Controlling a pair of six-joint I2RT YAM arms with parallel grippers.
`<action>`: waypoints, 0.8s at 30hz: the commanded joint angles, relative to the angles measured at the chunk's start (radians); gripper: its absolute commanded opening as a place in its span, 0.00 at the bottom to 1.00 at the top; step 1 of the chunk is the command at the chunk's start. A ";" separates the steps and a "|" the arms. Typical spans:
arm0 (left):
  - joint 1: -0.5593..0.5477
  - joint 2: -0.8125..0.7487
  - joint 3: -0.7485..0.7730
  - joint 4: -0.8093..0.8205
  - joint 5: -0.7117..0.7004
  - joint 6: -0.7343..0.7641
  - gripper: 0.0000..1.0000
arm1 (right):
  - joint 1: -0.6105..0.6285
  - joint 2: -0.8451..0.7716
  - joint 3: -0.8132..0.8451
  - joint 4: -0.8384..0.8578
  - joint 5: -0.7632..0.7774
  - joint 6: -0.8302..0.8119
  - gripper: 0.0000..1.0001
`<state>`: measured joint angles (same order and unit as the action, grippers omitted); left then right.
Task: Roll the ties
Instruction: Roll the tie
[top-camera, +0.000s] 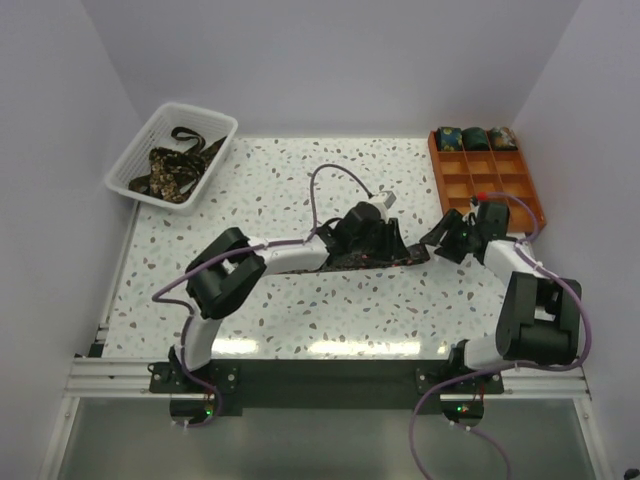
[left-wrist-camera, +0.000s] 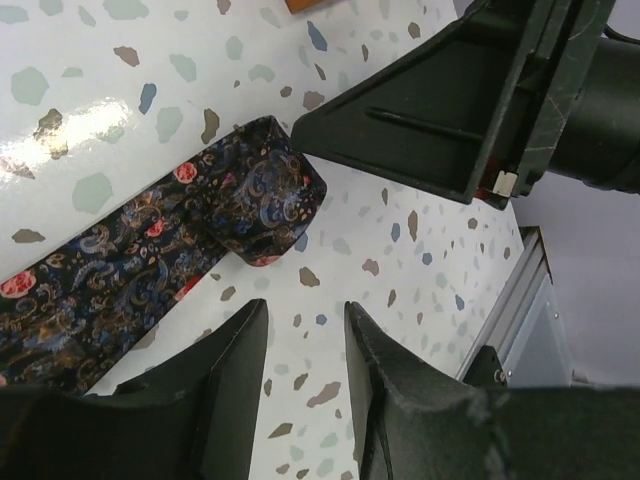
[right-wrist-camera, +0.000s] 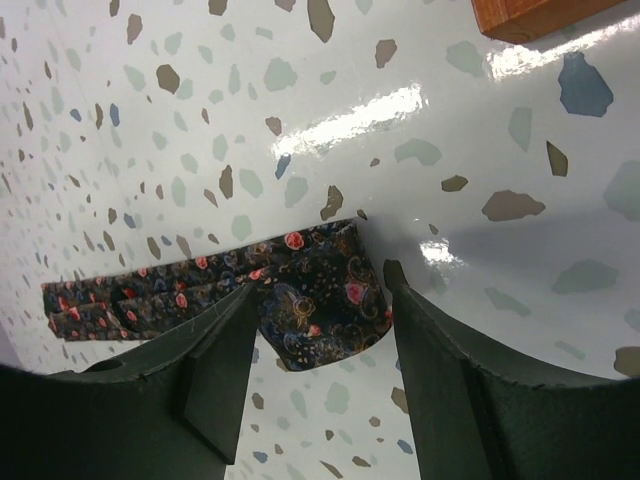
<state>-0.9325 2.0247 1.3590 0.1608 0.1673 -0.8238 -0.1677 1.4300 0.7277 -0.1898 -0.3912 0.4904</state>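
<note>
A dark floral tie (top-camera: 410, 257) lies flat across the middle of the table. Its right end is folded into a short loose roll (right-wrist-camera: 320, 295). My right gripper (right-wrist-camera: 322, 282) is open and straddles that rolled end without clamping it; in the top view it (top-camera: 442, 240) sits at the tie's right tip. My left gripper (left-wrist-camera: 305, 310) is open and empty, just beside the same rolled end (left-wrist-camera: 265, 195); in the top view it (top-camera: 395, 245) hovers over the tie. Three rolled ties (top-camera: 475, 138) fill the back row of the orange tray.
The orange gridded tray (top-camera: 520, 190) stands at the back right, close behind my right gripper; its corner shows in the right wrist view (right-wrist-camera: 530, 15). A white mesh basket (top-camera: 135, 155) at the back left holds more loose ties (top-camera: 175, 170). My right arm's black housing (left-wrist-camera: 470, 110) looms close above the roll.
</note>
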 joint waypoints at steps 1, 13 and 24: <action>-0.005 0.063 0.061 0.017 0.011 -0.026 0.41 | -0.024 0.023 -0.019 0.093 -0.087 0.022 0.59; -0.008 0.170 0.161 -0.010 -0.018 -0.031 0.39 | -0.038 0.050 -0.056 0.158 -0.103 0.042 0.58; -0.008 0.235 0.230 -0.041 -0.060 -0.032 0.35 | -0.038 0.043 -0.105 0.208 -0.160 0.074 0.54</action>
<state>-0.9367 2.2269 1.5436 0.1352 0.1265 -0.8524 -0.1993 1.4879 0.6304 -0.0280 -0.5182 0.5499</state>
